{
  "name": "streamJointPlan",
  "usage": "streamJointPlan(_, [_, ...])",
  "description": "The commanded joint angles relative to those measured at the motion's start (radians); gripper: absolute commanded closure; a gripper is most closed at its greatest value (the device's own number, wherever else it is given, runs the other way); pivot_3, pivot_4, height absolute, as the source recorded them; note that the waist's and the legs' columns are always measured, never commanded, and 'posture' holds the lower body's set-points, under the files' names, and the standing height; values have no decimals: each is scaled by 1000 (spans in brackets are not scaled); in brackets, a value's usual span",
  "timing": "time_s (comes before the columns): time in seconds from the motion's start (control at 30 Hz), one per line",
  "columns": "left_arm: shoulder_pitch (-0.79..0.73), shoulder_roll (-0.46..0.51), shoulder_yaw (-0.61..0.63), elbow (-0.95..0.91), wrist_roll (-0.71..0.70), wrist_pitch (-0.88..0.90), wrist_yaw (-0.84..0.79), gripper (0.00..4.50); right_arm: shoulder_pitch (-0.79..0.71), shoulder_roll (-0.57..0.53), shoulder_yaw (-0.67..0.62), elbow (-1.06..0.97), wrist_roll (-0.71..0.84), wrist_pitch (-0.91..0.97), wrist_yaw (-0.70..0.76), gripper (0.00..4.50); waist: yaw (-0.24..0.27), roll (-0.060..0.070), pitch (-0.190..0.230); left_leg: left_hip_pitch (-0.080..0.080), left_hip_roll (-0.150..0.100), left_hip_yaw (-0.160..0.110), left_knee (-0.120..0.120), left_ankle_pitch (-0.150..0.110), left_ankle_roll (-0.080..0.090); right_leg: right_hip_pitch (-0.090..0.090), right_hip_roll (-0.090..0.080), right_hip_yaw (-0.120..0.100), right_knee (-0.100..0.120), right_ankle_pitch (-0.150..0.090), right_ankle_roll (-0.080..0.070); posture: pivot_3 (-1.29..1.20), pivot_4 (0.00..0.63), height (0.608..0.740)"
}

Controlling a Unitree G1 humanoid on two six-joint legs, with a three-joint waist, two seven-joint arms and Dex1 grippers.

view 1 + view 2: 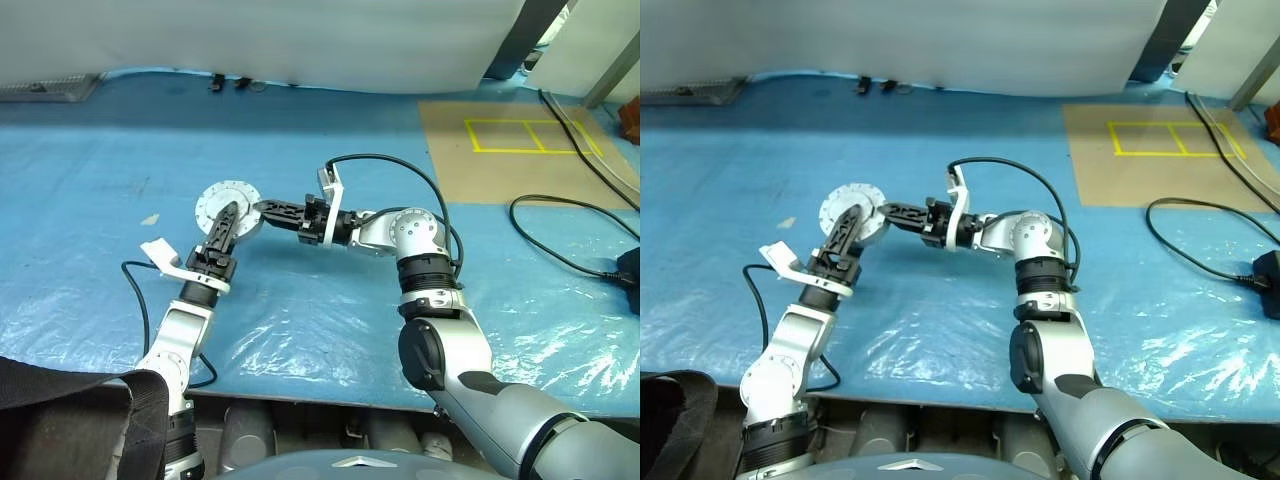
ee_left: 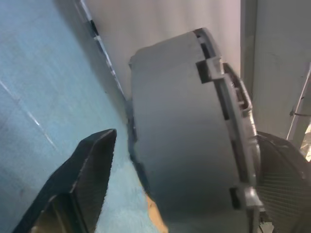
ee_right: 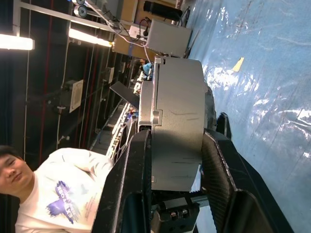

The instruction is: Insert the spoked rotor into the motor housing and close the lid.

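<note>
- Aloft over blue tarp (image 1: pixel 300 320): short round silver metal motor housing (image 1: pixel 228 208).
- Right gripper (image 1: pixel 262 209) clamped across housing's flat faces.
- Left gripper (image 1: pixel 232 212) fingers apart, straddling its body; contact unclear.

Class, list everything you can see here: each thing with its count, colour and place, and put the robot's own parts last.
Motor housing: one, silver, held up between both tools.
Plastic sheet: one, blue, covering the table top.
Brown mat: one, marked with yellow tape, at far right.
Loose cable: one, black, on the right.
Person: one, white shirt, in the right wrist view.
Left tool: black, at the housing.
Right tool: black, shut on the housing's sides.
</note>
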Motion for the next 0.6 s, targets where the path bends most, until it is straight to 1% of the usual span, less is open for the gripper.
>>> streamJointPlan(0.03, [-5,5,-10,-1,8,0,-17,1590,-26,15,-20,-53,72,-6,19,3439,0,0,0,0,0,0,0,0,0,0,0,0,0,0,0,0,150,740])
streamJointPlan(0.07, [-5,5,-12,1,7,2,-17,1737,-28,14,-22,-49,73,-9,17,3439,0,0,0,0,0,0,0,0,0,0,0,0,0,0,0,0,150,740])
streamJointPlan(0.2, [-14,4,-8,5,1,1,4,1783,-40,15,-37,-28,70,-39,-3,3439,-1,0,0,0,0,0,0,0,0,0,0,0,1,0,0,0,150,740])
streamJointPlan(0.4, [-35,2,3,1,-91,29,17,1790,-70,21,-74,32,69,-110,-59,3439,-1,0,0,0,0,0,2,0,0,0,0,0,3,0,0,0,150,740])
streamJointPlan(0.5, [-72,-17,29,21,-149,9,17,1790,-85,13,-74,69,43,-173,-86,3439,0,0,0,0,0,0,3,0,0,0,0,0,4,-2,-3,0,150,740])
streamJointPlan(0.57, [-101,-20,36,39,-135,-12,0,1790,-97,5,-67,109,9,-238,-118,3439,-1,0,0,0,0,0,4,0,0,0,0,0,4,-2,-3,0,150,740])
streamJointPlan(0.6, [-113,-20,37,47,-123,-19,-2,1790,-103,2,-66,129,-2,-267,-133,3089,-1,0,0,0,0,0,4,0,0,0,0,0,4,-2,-3,0,150,740])
